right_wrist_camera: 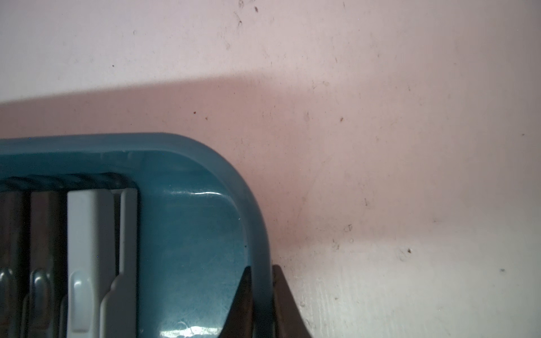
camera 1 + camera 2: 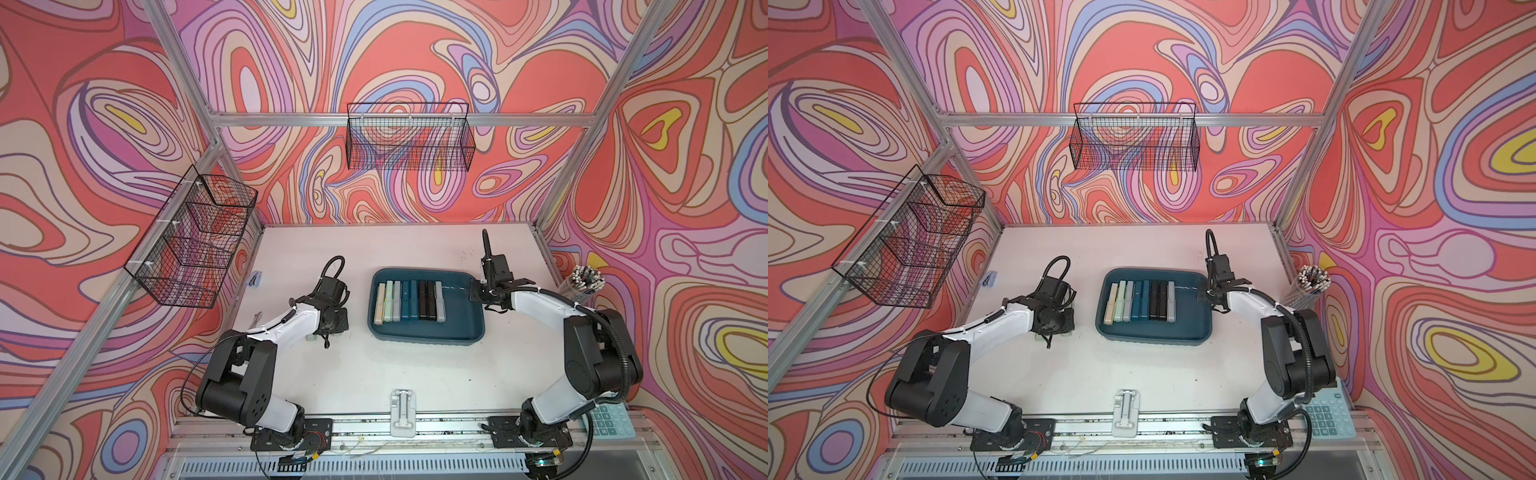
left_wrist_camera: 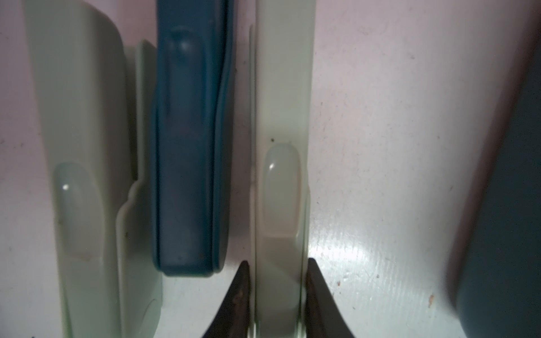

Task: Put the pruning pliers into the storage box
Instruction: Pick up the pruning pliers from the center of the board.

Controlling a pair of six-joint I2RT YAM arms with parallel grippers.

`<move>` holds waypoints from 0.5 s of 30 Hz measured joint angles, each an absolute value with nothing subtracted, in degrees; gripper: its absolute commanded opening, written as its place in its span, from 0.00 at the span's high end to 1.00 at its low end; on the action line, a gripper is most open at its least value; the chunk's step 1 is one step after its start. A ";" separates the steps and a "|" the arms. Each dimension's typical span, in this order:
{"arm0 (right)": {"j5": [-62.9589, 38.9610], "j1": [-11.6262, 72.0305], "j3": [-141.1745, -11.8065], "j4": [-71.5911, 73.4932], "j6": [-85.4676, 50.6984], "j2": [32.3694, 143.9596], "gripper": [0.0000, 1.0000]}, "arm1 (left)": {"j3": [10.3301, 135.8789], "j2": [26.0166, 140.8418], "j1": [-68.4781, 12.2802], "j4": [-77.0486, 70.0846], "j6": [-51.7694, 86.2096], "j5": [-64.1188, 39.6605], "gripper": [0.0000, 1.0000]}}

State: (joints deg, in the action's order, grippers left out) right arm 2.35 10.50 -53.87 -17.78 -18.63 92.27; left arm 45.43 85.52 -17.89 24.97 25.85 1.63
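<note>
The dark teal storage box [image 2: 428, 338] sits mid-table in both top views, with several pruning pliers [image 2: 409, 301] in cream, green, grey, teal and black lined up in its left half. My right gripper [image 1: 262, 267] is shut on the box's right rim [image 1: 205, 143], one finger inside and one outside. Left of the box, my left gripper [image 3: 278, 263] points down at the table, its fingers pressed on both sides of a pale cream-green pliers [image 3: 282, 117]. Beside it lie a dark teal pliers [image 3: 190, 146] and a pale green one [image 3: 79, 117]. From above, the arm hides most of these.
Black wire baskets hang on the back wall [image 2: 409, 137] and the left wall [image 2: 195, 237]. A small blue gadget [image 2: 254, 279] and a thin grey tool [image 2: 256, 320] lie at the table's left edge. A cup of pens [image 2: 582, 280] and a calculator [image 2: 609, 419] stand right.
</note>
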 measured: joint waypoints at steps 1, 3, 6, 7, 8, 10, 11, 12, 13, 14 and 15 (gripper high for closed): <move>2.15 10.50 -53.41 -17.45 -19.09 91.98 0.91 | 45.63 85.65 -17.96 24.97 25.67 1.56 0.84; 1.76 10.50 -52.42 -16.49 -20.34 91.35 0.91 | 46.19 86.17 -18.06 24.84 25.30 1.50 0.86; 1.26 10.52 -50.83 -15.33 -22.28 90.17 0.91 | 46.74 86.37 -18.35 24.86 24.71 1.48 0.87; 1.13 10.52 -50.43 -15.16 -22.90 89.86 0.91 | 47.13 86.37 -18.46 25.10 24.45 1.48 0.88; 0.99 10.52 -50.06 -14.96 -23.57 89.52 0.92 | 47.70 86.37 -18.55 25.30 24.08 1.52 0.88; 0.82 10.52 -49.36 -14.72 -24.62 88.92 0.91 | 49.23 86.37 -18.83 25.78 23.49 1.56 0.88; 0.75 10.52 -48.99 -14.63 -25.19 88.53 0.92 | 50.19 86.35 -18.85 26.09 23.05 1.63 0.88; 0.75 10.52 -48.62 -14.59 -25.80 88.18 0.92 | 51.22 86.30 -18.96 26.39 22.57 1.74 0.88; 0.73 10.55 -48.25 -14.55 -26.35 87.79 0.91 | 52.03 86.21 -19.14 26.59 22.26 1.89 0.88; 0.73 10.55 -47.79 -14.52 -27.11 87.31 0.91 | 53.10 85.93 -19.20 26.98 21.78 2.09 0.88; 0.75 10.57 -47.29 -14.46 -27.81 86.87 0.92 | 54.02 85.65 -19.31 27.33 21.37 2.26 0.88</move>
State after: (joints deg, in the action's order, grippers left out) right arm 0.75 10.57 -47.29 -14.46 -27.81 86.87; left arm 54.02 85.65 -19.31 27.33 21.37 2.26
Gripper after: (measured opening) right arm 0.090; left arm 0.257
